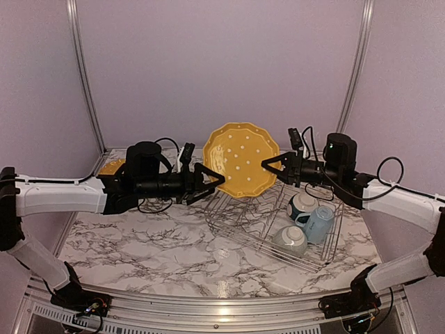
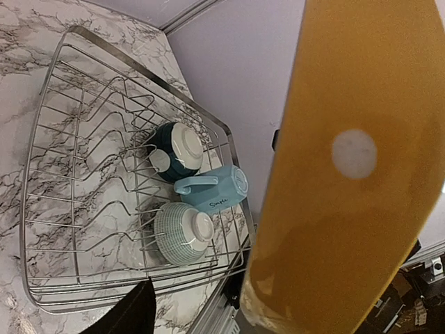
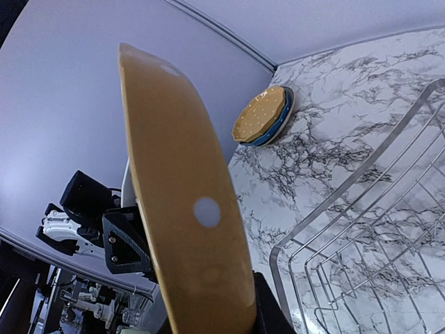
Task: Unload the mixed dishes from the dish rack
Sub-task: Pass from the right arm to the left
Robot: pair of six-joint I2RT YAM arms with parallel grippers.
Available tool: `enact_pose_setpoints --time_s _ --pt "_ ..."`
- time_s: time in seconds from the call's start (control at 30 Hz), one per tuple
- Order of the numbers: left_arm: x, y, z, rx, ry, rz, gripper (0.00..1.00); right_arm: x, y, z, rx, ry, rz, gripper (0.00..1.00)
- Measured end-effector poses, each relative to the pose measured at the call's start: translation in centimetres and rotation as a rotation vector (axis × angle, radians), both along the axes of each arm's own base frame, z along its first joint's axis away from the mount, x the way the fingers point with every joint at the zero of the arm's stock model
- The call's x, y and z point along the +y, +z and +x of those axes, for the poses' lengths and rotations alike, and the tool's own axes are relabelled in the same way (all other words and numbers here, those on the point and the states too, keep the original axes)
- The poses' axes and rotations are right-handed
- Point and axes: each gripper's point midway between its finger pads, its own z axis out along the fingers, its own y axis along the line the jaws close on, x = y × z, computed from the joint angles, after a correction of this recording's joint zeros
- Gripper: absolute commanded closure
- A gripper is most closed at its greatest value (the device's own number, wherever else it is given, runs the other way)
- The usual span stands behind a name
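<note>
Far left, at the back of the table (image 1: 153, 243): a stack (image 1: 111, 167) of plates lying flat, a yellow one on top.

Left arm: stretched level toward the right. The left fingers (image 1: 217, 182) sit at the lower left rim of the yellow plate (image 1: 241, 158). In the wrist view one finger (image 2: 125, 313) stands clear of the plate's surface. I read this pair as released, straddling the rim without pinching.

Yellow plate: in the air above the left end of the dish rack (image 1: 236, 217). It is upright, dotted face toward the near side, its width running left to right between the arms. Each arm meets it edge-on.

Right arm: reaching left, level, with the right fingers (image 1: 266, 164) on the right rim at mid height. The wrist view shows a finger (image 3: 268, 309) hard against the plate. This pair is clenched on it and, by my reading, carrying its weight.

Right side, inside the rack: a light blue mug (image 1: 318, 223) and two bowls (image 1: 290, 239). The plate dividers are bare.

Judgement: a hand-over. The stack lies left of the plate and the left arm is nearer to it. The left fingers would need to close on the rim before the right ones let go.
</note>
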Motion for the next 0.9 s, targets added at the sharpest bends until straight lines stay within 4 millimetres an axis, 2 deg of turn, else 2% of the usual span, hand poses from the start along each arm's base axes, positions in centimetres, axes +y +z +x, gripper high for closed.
enact_pose_setpoints --time_s 0.1,0.27,0.53,0.73,0.9 --pt "-0.7 0.2 -0.5 0.003 -0.016 -0.017 0.41 0.1 0.0 -0.1 0.0 0.003 0.0 1.0" --pt "-0.9 1.3 -0.3 -0.009 -0.006 -0.062 0.49 0.2 0.0 -0.2 0.0 0.007 0.0 1.0" --pt "-0.8 1.9 0.1 -0.001 0.027 -0.104 0.59 0.7 0.0 -0.6 -0.002 0.016 -0.003 1.0" --pt "-0.8 2.0 0.5 0.002 0.048 -0.11 0.74 1.0 -0.4 -0.7 -0.001 0.011 -0.017 1.0" --pt "-0.6 1.5 1.0 -0.017 0.07 -0.085 0.91 1.0 -0.5 -0.6 0.013 -0.005 -0.017 1.0"
